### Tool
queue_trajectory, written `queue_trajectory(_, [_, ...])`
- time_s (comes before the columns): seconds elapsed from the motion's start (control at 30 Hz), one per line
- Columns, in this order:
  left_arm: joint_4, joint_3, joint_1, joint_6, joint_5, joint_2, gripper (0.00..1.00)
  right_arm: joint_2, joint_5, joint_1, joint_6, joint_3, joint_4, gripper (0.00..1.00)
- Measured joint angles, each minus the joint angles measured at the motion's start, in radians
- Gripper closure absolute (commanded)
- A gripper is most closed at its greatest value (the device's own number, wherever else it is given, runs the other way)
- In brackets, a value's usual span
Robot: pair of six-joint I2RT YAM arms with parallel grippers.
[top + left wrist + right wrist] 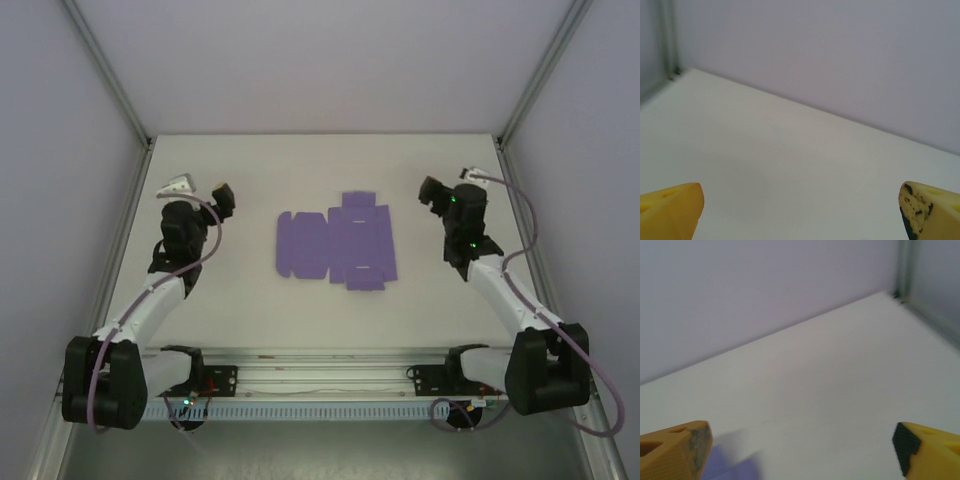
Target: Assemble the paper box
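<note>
Left hand (222, 196) and right hand (432, 193) hang released, empty. Between them, apart from both, the box (335, 243) lies flat on the surface (250, 320). Pressing one-handed could slide or crease the thin sheet rather than fold it.

Lit softly and evenly, bright without glare. Faintly shadowed on the desk (850, 380) low in the right wrist view. Hazy, low-contrast in both wrist views.

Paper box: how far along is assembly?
Done: nothing; the paper box lies flat and unfolded on the table. In hand: nothing; the left gripper and right gripper stand open, apart from it on either side. Remaining: all the folding.
</note>
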Motion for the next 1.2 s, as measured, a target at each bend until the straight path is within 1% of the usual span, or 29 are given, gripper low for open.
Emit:
queue_trajectory(0.1, [-0.116, 0.01, -0.089, -0.071, 0.046, 0.047, 0.0, 0.058, -0.061, 0.078, 0.103, 0.05, -0.134, 0.33])
queue_trajectory(0.23, [-0.239, 0.068, -0.191, -0.112, 0.097, 0.194, 0.0, 0.22, -0.175, 0.153, 0.192, 0.049, -0.227, 0.51])
queue_trajectory(0.3, [-0.255, 0.086, -0.219, -0.127, 0.141, 0.252, 0.0, 0.298, -0.23, 0.163, 0.225, 0.045, -0.236, 0.57])
queue_trajectory(0.43, [-0.262, 0.125, -0.227, -0.147, 0.209, 0.344, 0.0, 0.413, -0.29, 0.163, 0.26, 0.048, -0.234, 0.67])
queue_trajectory(0.57, [-0.261, 0.182, -0.227, -0.16, 0.283, 0.453, 0.0, 0.503, -0.293, 0.16, 0.279, 0.08, -0.226, 0.68])
queue_trajectory(0.67, [-0.256, 0.193, -0.229, -0.169, 0.329, 0.51, 0.0, 0.539, -0.282, 0.159, 0.291, 0.102, -0.201, 0.73])
queue_trajectory(0.8, [-0.245, 0.195, -0.229, -0.176, 0.363, 0.55, 0.01, 0.556, -0.275, 0.158, 0.302, 0.103, -0.155, 0.73])
queue_trajectory(0.9, [-0.226, 0.195, -0.227, -0.188, 0.374, 0.556, 0.03, 0.559, -0.269, 0.158, 0.313, 0.097, -0.133, 0.73])
queue_trajectory(0.97, [-0.207, 0.195, -0.227, -0.198, 0.389, 0.563, 0.07, 0.559, -0.267, 0.159, 0.319, 0.097, -0.131, 0.73])
queue_trajectory(1.03, [-0.176, 0.192, -0.227, -0.212, 0.406, 0.573, 0.13, 0.559, -0.267, 0.158, 0.321, 0.095, -0.129, 0.73])
queue_trajectory(1.13, [-0.116, 0.169, -0.225, -0.248, 0.45, 0.578, 0.19, 0.559, -0.267, 0.158, 0.328, 0.091, -0.12, 0.73])
queue_trajectory(1.2, [-0.066, 0.143, -0.226, -0.274, 0.479, 0.575, 0.26, 0.559, -0.267, 0.158, 0.331, 0.088, -0.115, 0.73])
